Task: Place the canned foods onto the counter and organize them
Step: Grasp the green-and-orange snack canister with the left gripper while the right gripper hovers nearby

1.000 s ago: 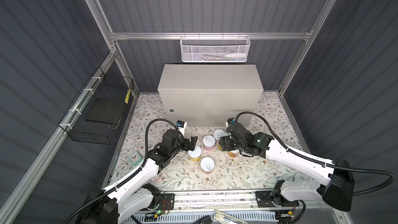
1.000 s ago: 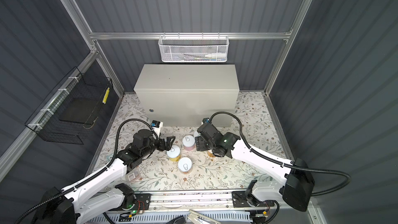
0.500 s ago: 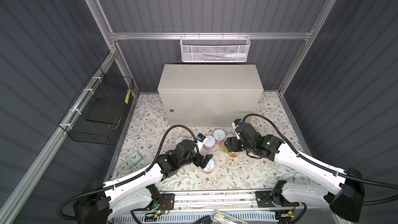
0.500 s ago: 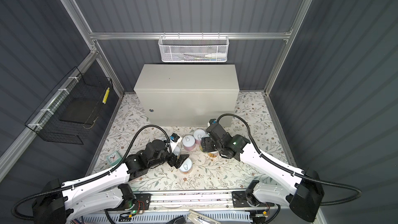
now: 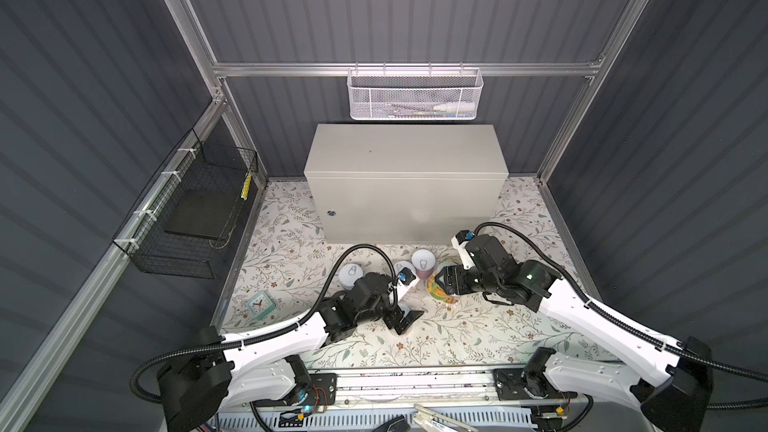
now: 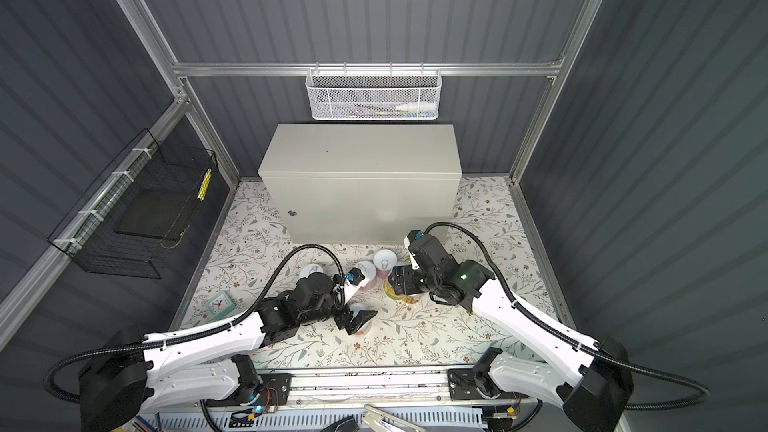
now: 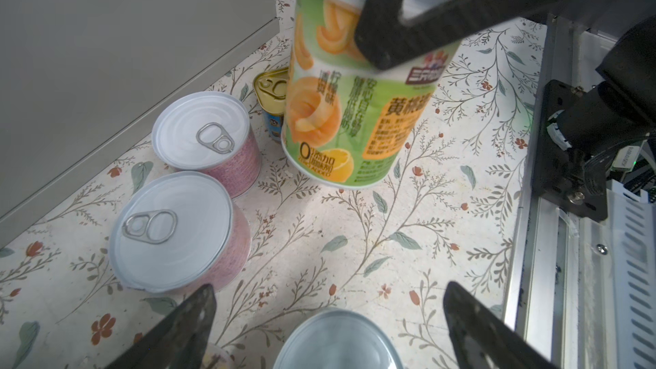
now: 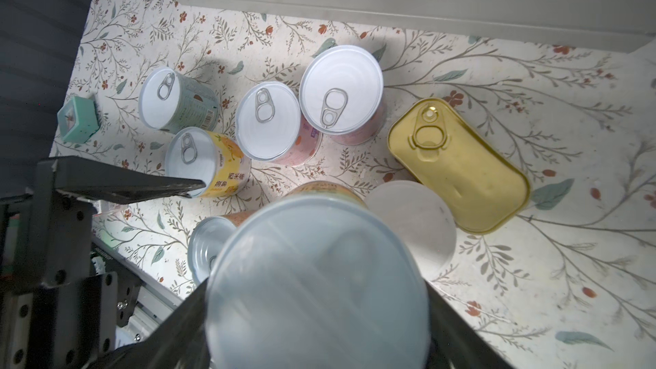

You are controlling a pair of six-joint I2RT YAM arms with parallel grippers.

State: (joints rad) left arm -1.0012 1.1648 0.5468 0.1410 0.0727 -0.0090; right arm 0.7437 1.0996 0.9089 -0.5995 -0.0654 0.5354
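My right gripper [image 5: 446,281] [image 8: 319,314] is shut on a green-and-orange peach can [image 7: 351,108], which it holds tilted just above the floral mat. My left gripper [image 5: 405,317] [image 7: 330,299] hangs open over a silver-topped can [image 7: 337,339] near the front rail, one finger on each side, not touching it. On the mat stand two pink cans [image 8: 268,120] [image 8: 340,90], a teal can [image 8: 170,101], a yellow can [image 8: 209,161] and a gold tin [image 8: 458,165]. The beige counter [image 5: 405,151] behind them has a bare top.
A white-lidded tub [image 8: 411,225] stands beside the gold tin. A small teal clock [image 5: 261,304] lies at the mat's left. A black wire basket [image 5: 195,218] hangs on the left wall and a white mesh basket [image 5: 413,95] above the counter. A metal rail [image 5: 415,380] runs along the front.
My left arm has swung from the left of the cans towards the front rail and now hovers over the nearest can. The right gripper has barely moved and keeps its can.
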